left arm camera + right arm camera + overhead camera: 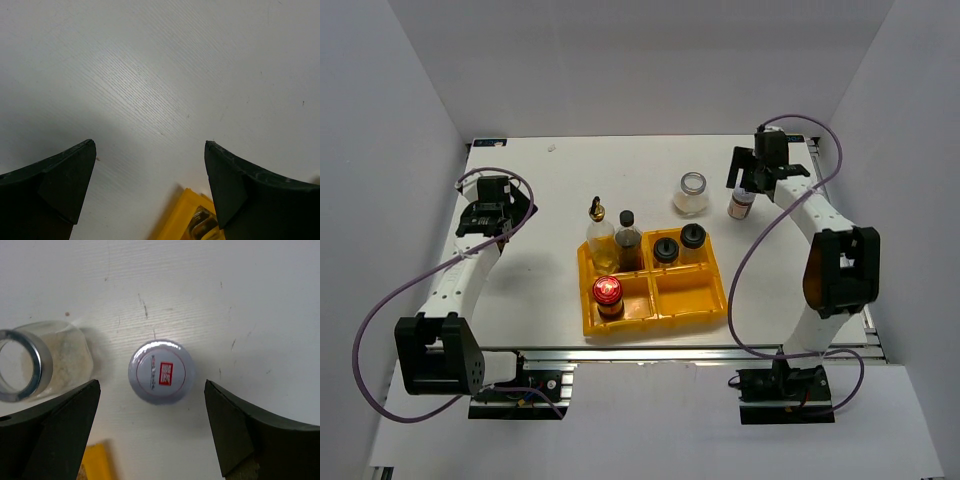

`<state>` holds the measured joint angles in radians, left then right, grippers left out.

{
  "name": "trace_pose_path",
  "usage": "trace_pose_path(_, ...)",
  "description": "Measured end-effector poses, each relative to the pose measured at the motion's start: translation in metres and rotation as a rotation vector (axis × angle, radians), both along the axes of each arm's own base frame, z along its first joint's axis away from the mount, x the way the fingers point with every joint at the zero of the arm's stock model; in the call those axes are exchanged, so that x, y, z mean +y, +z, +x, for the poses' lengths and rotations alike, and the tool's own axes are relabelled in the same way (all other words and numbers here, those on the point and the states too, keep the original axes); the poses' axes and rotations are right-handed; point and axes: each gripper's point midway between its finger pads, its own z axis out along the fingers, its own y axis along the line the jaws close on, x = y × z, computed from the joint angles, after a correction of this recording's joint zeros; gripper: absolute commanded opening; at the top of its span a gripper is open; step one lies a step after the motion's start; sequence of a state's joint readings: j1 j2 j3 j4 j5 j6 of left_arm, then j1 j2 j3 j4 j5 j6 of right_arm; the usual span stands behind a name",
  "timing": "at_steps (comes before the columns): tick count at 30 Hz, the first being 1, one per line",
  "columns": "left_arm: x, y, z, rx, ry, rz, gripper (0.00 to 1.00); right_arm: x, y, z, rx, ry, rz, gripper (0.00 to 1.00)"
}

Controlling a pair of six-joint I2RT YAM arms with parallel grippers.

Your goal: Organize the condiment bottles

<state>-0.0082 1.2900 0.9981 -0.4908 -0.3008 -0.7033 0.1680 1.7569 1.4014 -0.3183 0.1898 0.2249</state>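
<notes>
Silver-lidded bottle (161, 371) centred within wide-spread right gripper (151, 386), apparently untouched.

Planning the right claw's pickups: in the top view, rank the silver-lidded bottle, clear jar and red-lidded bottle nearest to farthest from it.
1. Silver-lidded bottle, directly under the right claw.
2. Clear jar, to its left.
3. Red-lidded bottle, tray's near-left compartment.

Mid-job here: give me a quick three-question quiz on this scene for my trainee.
1. How many containers stand outside the tray?
2. True or false: the right claw is shut on the silver-lidded bottle.
3. Which compartment holds the red-lidded jar? A near-left, B near-right, C far-right.
Key: 1 two, the clear jar and the silver-lidded bottle; 2 false, it is open; 3 A.
</notes>
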Motion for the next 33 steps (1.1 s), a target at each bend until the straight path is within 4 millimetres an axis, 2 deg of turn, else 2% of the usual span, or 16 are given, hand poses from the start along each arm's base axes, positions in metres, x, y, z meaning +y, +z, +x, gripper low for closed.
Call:
trace_pose_path(3,0.001,-0.003,0.000,0.009,0.006,0.005,0.98,-0.003,-0.008,0.018,0.011,-0.025,-0.024,0.89)
trace_pose_path(6,0.003,-0.004,0.000,0.013,0.011,0.010,0.98,-0.005,-0.025,0.028,0.055,-0.043,-0.048,0.89)
trace_pose_path(11,0.015,-0.005,0.001,0.009,0.046,0.011,0.98,-0.006,-0.058,0.024,0.155,-0.044,-0.072,0.87)
trace_pose_path(14,0.019,-0.009,0.003,0.017,0.059,0.011,0.98,-0.008,-0.068,0.016,0.201,-0.051,-0.088,0.78)
trace_pose_path(15,0.020,-0.011,0.003,0.023,0.059,0.011,0.98,-0.008,-0.069,0.014,0.208,-0.055,-0.094,0.66)
trace_pose_path(17,0.019,-0.015,0.004,0.035,0.058,0.010,0.98,-0.007,-0.069,0.013,0.209,-0.065,-0.099,0.53)
trace_pose_path(18,0.019,-0.017,0.005,0.039,0.058,0.010,0.98,-0.008,-0.069,0.013,0.207,-0.070,-0.101,0.42)
trace_pose_path(21,0.019,-0.018,0.005,0.042,0.058,0.008,0.98,-0.009,-0.067,0.012,0.203,-0.080,-0.110,0.23)
trace_pose_path(23,0.019,-0.018,0.005,0.041,0.059,0.007,0.98,-0.010,-0.067,0.008,0.205,-0.082,-0.117,0.17)
trace_pose_path(26,0.019,-0.016,0.005,0.036,0.059,0.007,0.98,-0.013,-0.061,-0.006,0.213,-0.076,-0.126,0.13)
trace_pose_path(28,0.019,-0.013,0.004,0.028,0.058,0.006,0.98,-0.012,-0.049,-0.021,0.199,-0.054,-0.116,0.11)
trace_pose_path(30,0.018,-0.008,0.003,0.014,0.056,0.004,0.98,-0.009,-0.026,-0.039,0.163,-0.025,-0.087,0.10)
trace_pose_path(33,0.016,0.003,0.001,-0.016,0.047,-0.004,0.98,0.003,0.025,-0.074,0.048,0.046,-0.025,0.09)
